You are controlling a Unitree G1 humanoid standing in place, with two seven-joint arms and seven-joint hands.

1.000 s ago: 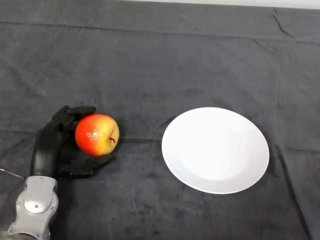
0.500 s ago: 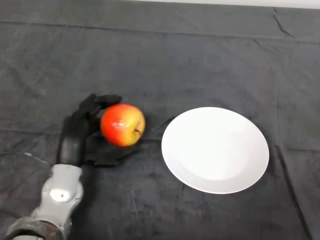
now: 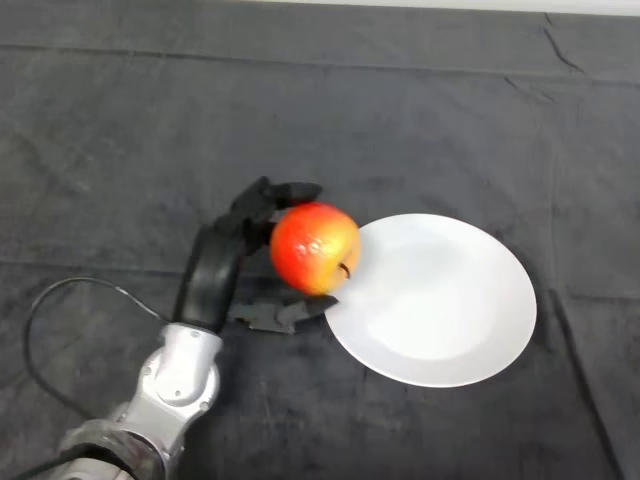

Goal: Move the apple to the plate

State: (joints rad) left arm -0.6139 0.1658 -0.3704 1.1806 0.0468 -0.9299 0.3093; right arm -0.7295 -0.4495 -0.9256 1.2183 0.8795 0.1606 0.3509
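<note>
A red and yellow apple (image 3: 314, 247) is held in my left hand (image 3: 222, 262), whose black fingers and thumb curl round it from the left. The apple is over the left rim of the white plate (image 3: 440, 300), which lies on the dark cloth right of centre. The plate holds nothing. My silver-grey arm comes in from the lower left.
The dark cloth (image 3: 300, 120) covers the whole table, with folds at the back and on the right. A pale strip of the far edge shows at the top.
My left hand has carried the apple to the right, from the left of the table to the plate's left rim. The plate has not moved.
</note>
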